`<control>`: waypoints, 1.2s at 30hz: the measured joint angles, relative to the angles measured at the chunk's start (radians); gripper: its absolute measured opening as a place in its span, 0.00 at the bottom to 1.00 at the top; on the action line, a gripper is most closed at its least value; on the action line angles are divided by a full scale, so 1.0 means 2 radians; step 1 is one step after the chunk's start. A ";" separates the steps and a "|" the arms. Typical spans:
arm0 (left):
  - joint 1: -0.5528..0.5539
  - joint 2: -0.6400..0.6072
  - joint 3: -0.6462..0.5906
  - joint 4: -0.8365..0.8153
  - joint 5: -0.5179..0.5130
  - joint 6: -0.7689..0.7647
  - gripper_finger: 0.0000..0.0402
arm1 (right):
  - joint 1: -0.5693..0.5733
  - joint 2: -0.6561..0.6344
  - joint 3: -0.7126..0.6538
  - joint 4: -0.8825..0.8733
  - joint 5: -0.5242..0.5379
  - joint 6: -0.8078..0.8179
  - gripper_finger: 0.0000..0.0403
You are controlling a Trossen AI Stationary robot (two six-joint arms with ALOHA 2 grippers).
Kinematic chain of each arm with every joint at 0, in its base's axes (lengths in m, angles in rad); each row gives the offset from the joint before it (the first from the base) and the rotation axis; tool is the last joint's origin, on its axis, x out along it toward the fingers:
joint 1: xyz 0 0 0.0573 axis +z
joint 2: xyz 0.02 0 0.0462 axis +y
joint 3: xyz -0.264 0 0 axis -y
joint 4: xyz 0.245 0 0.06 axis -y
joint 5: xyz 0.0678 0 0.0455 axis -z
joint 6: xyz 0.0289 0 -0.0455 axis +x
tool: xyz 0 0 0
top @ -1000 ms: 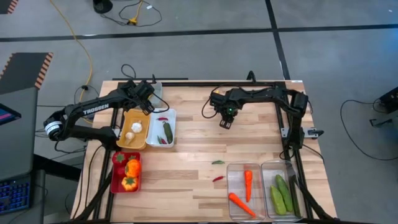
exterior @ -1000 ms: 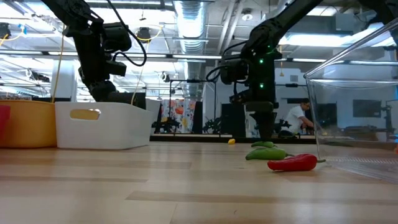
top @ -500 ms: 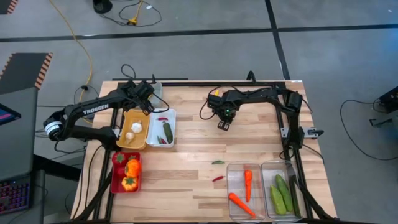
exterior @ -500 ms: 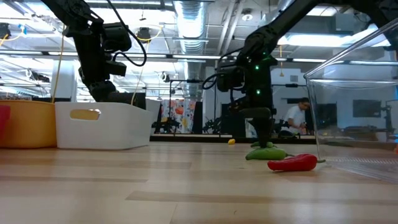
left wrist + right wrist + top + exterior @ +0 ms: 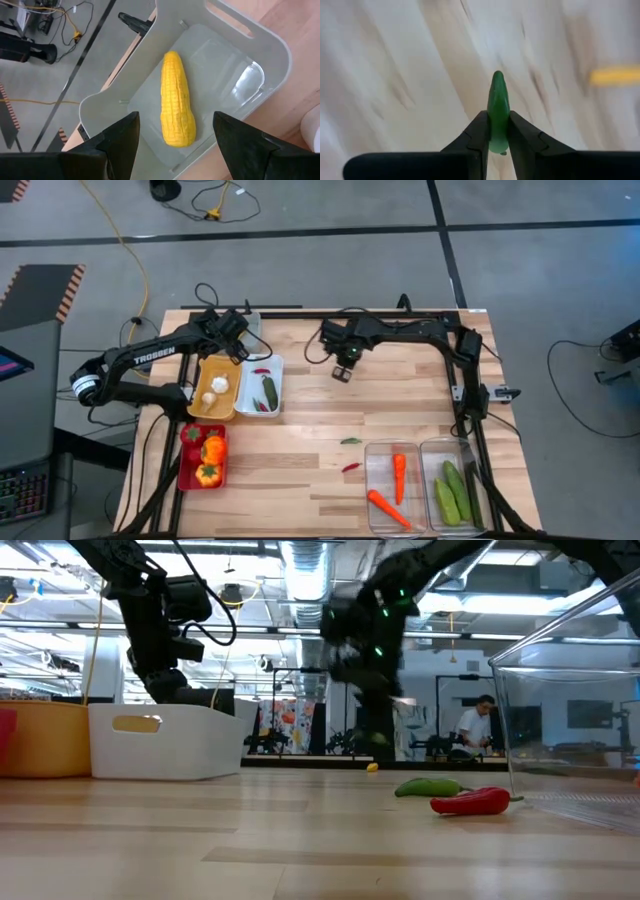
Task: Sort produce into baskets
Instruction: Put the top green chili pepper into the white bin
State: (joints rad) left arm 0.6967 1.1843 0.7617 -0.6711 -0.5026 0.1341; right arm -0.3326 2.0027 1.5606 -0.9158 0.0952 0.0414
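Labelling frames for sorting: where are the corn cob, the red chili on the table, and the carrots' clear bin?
corn cob (image 5: 176,100), left wrist view, mid-body
red chili (image 5: 470,802), low view, middle
clear bin (image 5: 372,486), high view, left wall

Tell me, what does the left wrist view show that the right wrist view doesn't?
Only the left wrist view shows a yellow corn cob lying in a grey bin, seen between that arm's open fingers. Only the right wrist view shows a small green piece pinched between the right arm's fingers. Both share the pale wooden table as background.
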 joint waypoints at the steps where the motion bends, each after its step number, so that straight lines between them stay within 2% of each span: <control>1: 0.000 0.000 0.000 0.001 0.000 0.000 0.60 | 0.004 -0.001 0.012 0.010 -0.003 0.000 0.21; 6: 0.000 0.000 0.000 0.008 0.000 0.000 0.60 | 0.029 -0.001 0.053 0.098 -0.011 -0.004 0.21; 13: 0.000 0.000 0.000 0.008 0.000 0.000 0.60 | 0.073 0.007 0.055 0.305 -0.027 -0.050 0.22; 21: 0.000 0.000 0.000 0.008 0.000 0.000 0.60 | 0.103 0.042 0.051 0.469 -0.029 -0.048 0.22; 25: 0.000 0.000 0.000 0.008 0.000 0.000 0.60 | 0.113 0.079 0.052 0.519 -0.029 -0.047 0.22; 29: 0.000 0.000 0.000 0.008 0.000 0.000 0.60 | 0.120 0.110 0.050 0.531 -0.029 -0.047 0.22; 36: 0.000 0.000 0.000 0.010 0.000 0.000 0.60 | 0.122 0.122 0.051 0.534 -0.033 -0.047 0.22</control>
State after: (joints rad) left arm 0.6964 1.1843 0.7616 -0.6519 -0.5030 0.1341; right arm -0.0895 2.2475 1.6619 0.1527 0.0289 -0.0520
